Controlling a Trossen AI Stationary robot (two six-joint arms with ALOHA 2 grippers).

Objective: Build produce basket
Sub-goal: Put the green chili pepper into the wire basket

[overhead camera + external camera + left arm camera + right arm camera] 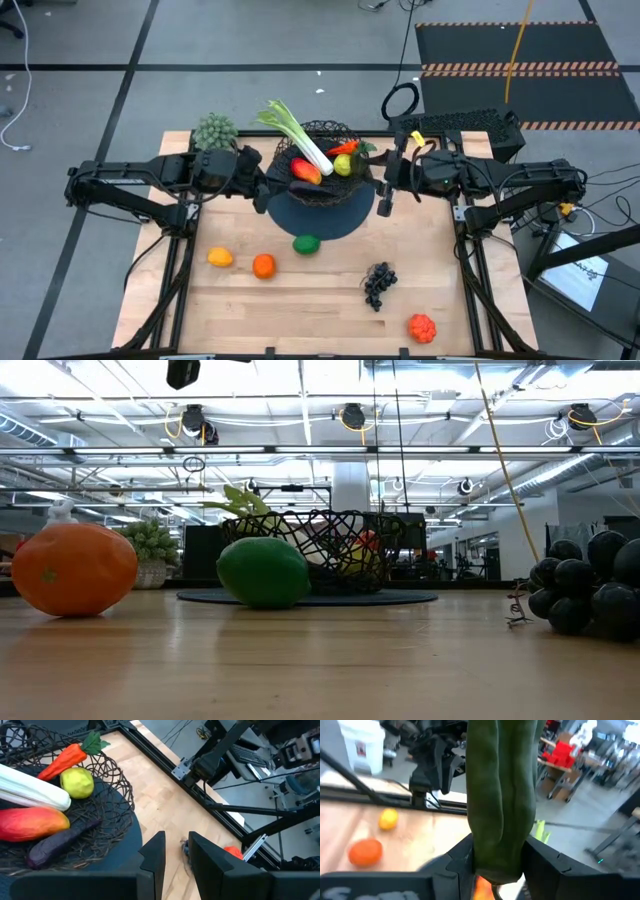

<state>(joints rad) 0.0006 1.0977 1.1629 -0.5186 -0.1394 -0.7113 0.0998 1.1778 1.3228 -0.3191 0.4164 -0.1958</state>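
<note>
Item: long dark-green toy cucumber (502, 795), clamped lengthwise in my right tool (497, 862) just right of the black wire-mesh basket (322, 165). Likely light, stiff, smooth; mid-body hold suits. Left tool (175, 857) slightly apart, empty.

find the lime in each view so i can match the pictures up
High view: the lime lies on the table just in front of the dark mat, right of the orange.
Low view: the lime is left of centre, in front of the basket.
Left wrist view: not in it.
Right wrist view: not in it.
Shared landmark: the orange, which shows in the high, low and right wrist views.
</note>
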